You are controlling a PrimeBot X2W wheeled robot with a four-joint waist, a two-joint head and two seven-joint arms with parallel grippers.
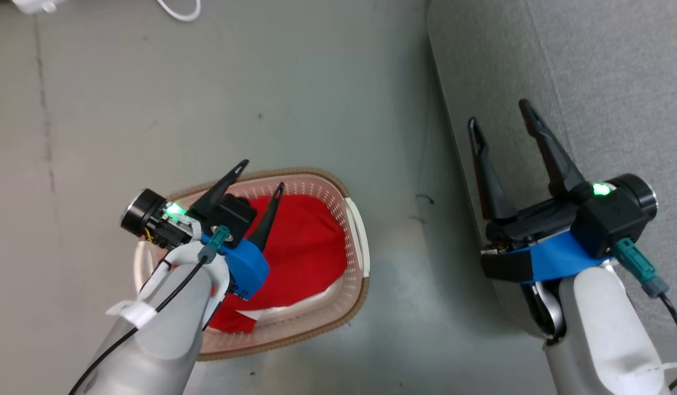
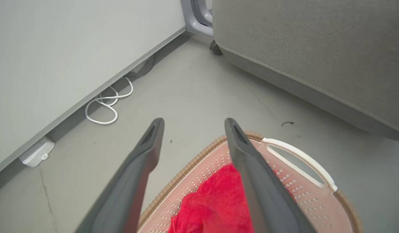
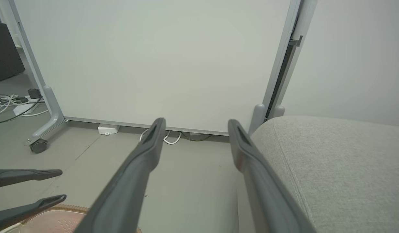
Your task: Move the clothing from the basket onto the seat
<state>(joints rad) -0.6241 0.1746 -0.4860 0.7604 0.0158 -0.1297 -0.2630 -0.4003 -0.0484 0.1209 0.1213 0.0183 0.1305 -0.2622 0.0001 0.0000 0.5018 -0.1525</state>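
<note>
Overhead, the grey upholstered seat (image 1: 591, 82) runs down the right side of the head view, its rounded edge bordering a grey floor (image 1: 234, 82). A pale partition panel (image 3: 154, 58) on castors stands at the far end of the floor, seen from the right wrist.

The basket (image 1: 361, 258), pink perforated plastic with a brown woven-look rim and a white side handle, stands on the floor near the seat, with a strip of floor between them. The clothing (image 1: 308, 247), bright red with a band of white showing at its near edge, lies inside the basket and covers most of its bottom.

The left gripper (image 1: 261, 174) hangs over the basket with its two dark fingers spread apart and nothing between them. From its own wrist camera, one finger crosses in front of the red fabric and the other points past the rim to the floor. The right gripper (image 1: 497, 112) is poised over the seat's near edge, its fingers likewise spread wide and empty.

A white cable (image 2: 102, 110) loops along the foot of the panel, beside a small white box (image 2: 36, 152).
</note>
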